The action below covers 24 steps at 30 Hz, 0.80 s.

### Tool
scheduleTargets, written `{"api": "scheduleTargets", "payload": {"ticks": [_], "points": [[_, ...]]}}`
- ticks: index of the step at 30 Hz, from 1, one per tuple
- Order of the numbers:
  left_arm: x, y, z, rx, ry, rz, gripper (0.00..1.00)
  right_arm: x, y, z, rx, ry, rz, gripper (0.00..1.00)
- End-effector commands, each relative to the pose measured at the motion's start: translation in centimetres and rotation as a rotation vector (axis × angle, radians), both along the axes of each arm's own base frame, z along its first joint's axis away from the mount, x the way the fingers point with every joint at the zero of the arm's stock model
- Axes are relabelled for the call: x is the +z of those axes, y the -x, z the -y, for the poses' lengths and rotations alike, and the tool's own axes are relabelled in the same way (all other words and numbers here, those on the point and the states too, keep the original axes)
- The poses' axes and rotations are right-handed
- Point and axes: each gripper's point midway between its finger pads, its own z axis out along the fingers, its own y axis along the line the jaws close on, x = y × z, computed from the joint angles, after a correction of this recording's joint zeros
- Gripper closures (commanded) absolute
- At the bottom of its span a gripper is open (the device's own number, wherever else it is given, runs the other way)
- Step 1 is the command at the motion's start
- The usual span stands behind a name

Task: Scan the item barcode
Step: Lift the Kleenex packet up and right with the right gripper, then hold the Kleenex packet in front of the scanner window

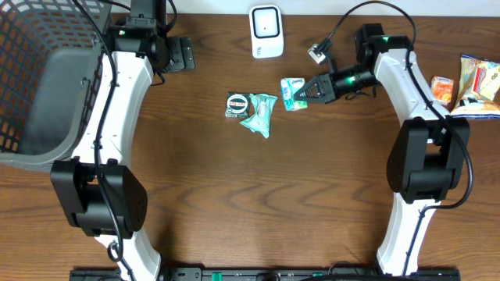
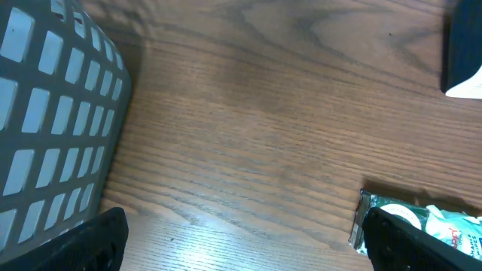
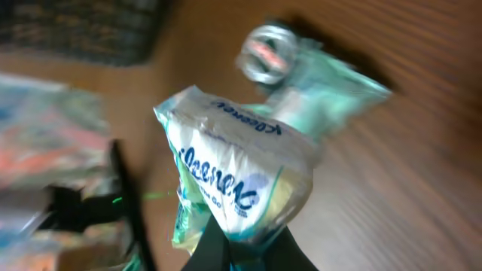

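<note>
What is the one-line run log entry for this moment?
right gripper: shut on white-and-teal soft plastic tissue pack | left gripper: open, empty | white box-shaped scanner: apart from pack

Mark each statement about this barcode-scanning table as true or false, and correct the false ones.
1. The right fingers are shut on the tissue pack. True.
2. The left fingers hold the teal packet. False: they are open and empty, and the packet lies on the table.
3. A white scanner sits near the table's far edge, between the arms. True.
4. The grey basket stands beside the right arm. False: it stands beside the left arm.
</note>
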Motion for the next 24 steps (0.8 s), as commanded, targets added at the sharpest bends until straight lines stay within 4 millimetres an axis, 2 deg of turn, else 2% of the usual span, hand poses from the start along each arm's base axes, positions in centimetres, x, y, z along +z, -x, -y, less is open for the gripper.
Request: {"api": "scheduleTargets", "payload": {"ticks": [1, 5, 7, 10, 16, 20, 24], "points": [[1.4, 0.0, -0.2, 0.018, 0.003, 0.031, 0.02, -3.3, -0.6, 2.5, -0.191, 0.329, -0.126, 0.99], [1.4, 0.0, -0.2, 0.018, 0.003, 0.031, 0.02, -4.0, -1.8, 4.2, -0.268, 0.547, -0.077, 0.99], [1.4, 0.0, -0.2, 0.019, 0.003, 0.031, 0.02, -3.7, -2.7, 5.0, -0.302, 0.644, -0.026, 0.99], [1.4, 0.0, -0.2, 0.018, 0.003, 0.031, 0.02, -2.3, -4.0, 4.8, -0.312, 0.731, 0.071, 0.99], [1.4, 0.0, -0.2, 0.018, 0.003, 0.031, 0.02, 1.4, -8.1, 2.4, -0.347, 0.810, 0.348, 0.99], [1.4, 0.0, -0.2, 0.018, 0.003, 0.031, 0.02, 3.5, -10.4, 0.0, -0.355, 0.778, 0.501, 0.99], [1.4, 0.0, -0.2, 0.019, 0.003, 0.031, 0.02, 5.3, -12.6, -1.2, -0.406, 0.713, 0.606, 0.99]]}}
